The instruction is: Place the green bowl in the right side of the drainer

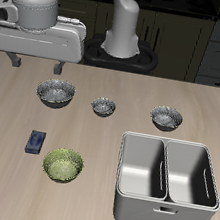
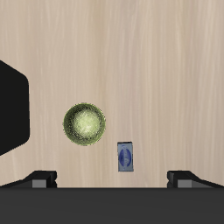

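Note:
The green bowl (image 1: 63, 164) is round and yellow-green with a mottled inside. It sits upright on the table near the front edge, and the wrist view shows it from above (image 2: 84, 122). The drainer (image 1: 121, 170) is a large grey two-compartment tub beside it, with nothing in either compartment. My gripper (image 1: 39, 62) hangs high above the table's back part, well away from the bowl. It is open wide and holds nothing; in the wrist view (image 2: 112, 179) both fingertips (image 2: 42, 180) stand far apart.
Three grey metallic bowls (image 1: 55, 93) (image 1: 104, 106) (image 1: 166, 116) stand in a row farther back. A small blue flat object (image 1: 36, 141) (image 2: 125, 157) lies beside the green bowl. A dark shape (image 2: 10, 109) that I cannot identify cuts into the wrist view's edge.

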Controlling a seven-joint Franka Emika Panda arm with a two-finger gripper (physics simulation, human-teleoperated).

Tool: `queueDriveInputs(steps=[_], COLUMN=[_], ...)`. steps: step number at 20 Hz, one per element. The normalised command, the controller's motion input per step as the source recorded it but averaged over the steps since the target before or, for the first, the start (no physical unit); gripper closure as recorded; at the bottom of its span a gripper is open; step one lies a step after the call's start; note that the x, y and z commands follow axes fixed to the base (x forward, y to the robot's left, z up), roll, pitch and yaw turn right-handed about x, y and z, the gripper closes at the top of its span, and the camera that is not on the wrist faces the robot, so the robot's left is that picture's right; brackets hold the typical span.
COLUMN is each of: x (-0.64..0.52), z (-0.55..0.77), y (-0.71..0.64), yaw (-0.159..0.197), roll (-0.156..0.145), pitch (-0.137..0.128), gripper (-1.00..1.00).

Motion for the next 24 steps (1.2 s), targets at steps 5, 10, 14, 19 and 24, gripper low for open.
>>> queueDriveInputs(steps=[5, 10, 14, 19, 24], x=[0.07, 0.07, 0.07, 0.05, 0.09], z=[-0.33, -0.29, -0.30, -0.36, -0.38], y=[0.03, -0.01, -0.01, 0.05, 0.07], yaw=[-0.005, -0.027, -0.027, -0.008, -0.008], roll=[-0.004, -0.001, 0.001, 0.019, 0.003], pitch=[0.020, 0.001, 0.014, 0.024, 0.027], gripper=[-1.00, -1.00, -1.00, -1.00, -1.00])
